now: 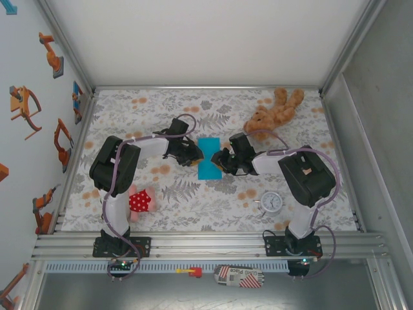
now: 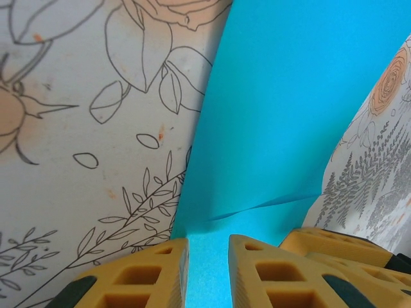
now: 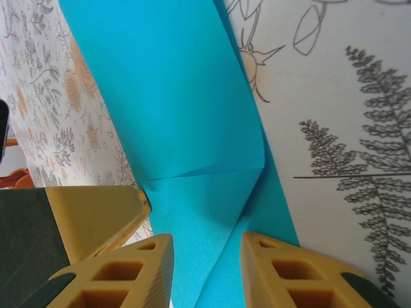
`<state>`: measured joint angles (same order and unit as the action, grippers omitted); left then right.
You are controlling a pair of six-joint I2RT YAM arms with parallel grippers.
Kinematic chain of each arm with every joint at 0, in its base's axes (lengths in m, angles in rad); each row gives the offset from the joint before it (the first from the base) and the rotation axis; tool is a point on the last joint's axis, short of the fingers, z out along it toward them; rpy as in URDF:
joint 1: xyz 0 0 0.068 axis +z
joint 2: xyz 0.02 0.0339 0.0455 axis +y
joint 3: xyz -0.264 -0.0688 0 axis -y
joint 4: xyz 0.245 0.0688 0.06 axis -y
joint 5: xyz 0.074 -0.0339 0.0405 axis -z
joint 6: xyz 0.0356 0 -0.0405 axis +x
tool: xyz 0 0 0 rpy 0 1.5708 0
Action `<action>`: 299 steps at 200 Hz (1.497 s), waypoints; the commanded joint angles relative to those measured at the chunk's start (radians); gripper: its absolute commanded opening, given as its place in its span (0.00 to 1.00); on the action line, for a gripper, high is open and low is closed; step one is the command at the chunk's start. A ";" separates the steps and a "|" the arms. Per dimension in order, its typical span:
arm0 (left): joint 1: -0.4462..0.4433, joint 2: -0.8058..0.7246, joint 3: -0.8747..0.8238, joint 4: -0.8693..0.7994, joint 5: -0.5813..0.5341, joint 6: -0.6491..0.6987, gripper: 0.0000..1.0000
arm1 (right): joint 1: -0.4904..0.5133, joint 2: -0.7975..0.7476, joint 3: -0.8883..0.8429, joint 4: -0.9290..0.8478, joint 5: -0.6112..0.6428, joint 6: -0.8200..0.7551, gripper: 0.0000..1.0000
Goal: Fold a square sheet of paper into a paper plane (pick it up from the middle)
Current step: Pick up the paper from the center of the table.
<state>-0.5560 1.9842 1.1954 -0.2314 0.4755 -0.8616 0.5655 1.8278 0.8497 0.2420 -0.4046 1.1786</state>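
While the folded square sheet of paper (image 1: 208, 166) lies mid-table (image 1: 161, 110), the left pincer (image 2: 207, 247) and right pincer (image 3: 207, 247) sit at its opposite edges, each slightly parted, clamped on nothing.

The sheet of paper (image 1: 208, 166) is thin, smooth and matt, sharply creased. The gripper fingers (image 3: 122, 276) are matt, slightly grainy yellow plastic. The teddy bear (image 1: 274, 111) is fuzzy plush, the table cover (image 1: 193, 200) flat printed sheet, the front rail (image 1: 206, 240) dull metal.

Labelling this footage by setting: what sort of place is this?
Likely a robotics lab test cell: white walls with robot stickers, an aluminium mounting rail, a floral tablecloth with props like a teddy bear.
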 commanded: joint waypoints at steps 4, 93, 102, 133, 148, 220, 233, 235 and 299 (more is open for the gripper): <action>0.007 0.025 -0.023 -0.036 -0.002 -0.027 0.24 | 0.001 0.019 -0.005 0.037 -0.012 0.013 0.32; 0.012 0.027 -0.029 -0.044 -0.009 -0.030 0.24 | 0.000 0.004 -0.081 0.097 0.025 0.082 0.29; 0.012 0.027 -0.031 -0.045 -0.009 -0.030 0.24 | 0.000 0.002 -0.087 0.097 0.033 0.082 0.30; 0.012 0.031 -0.030 -0.040 -0.002 -0.029 0.24 | 0.001 0.027 -0.073 0.105 0.017 0.082 0.29; 0.013 0.029 -0.031 -0.040 0.001 -0.029 0.24 | 0.000 0.043 -0.062 0.119 0.005 0.082 0.29; 0.014 0.022 -0.035 -0.040 0.003 -0.029 0.24 | 0.005 0.032 -0.044 0.162 -0.028 0.067 0.23; 0.013 0.022 -0.033 -0.040 0.005 -0.030 0.24 | 0.005 0.026 -0.044 0.151 -0.025 0.053 0.21; 0.014 0.021 -0.033 -0.040 0.005 -0.030 0.24 | 0.004 0.025 -0.044 0.151 -0.025 0.053 0.21; 0.015 0.015 -0.031 -0.040 0.009 -0.028 0.24 | 0.011 0.040 -0.030 0.197 -0.050 0.027 0.15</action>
<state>-0.5480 1.9854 1.1862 -0.2192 0.4984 -0.8803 0.5671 1.8549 0.7963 0.4103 -0.4393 1.2331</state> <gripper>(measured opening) 0.244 0.156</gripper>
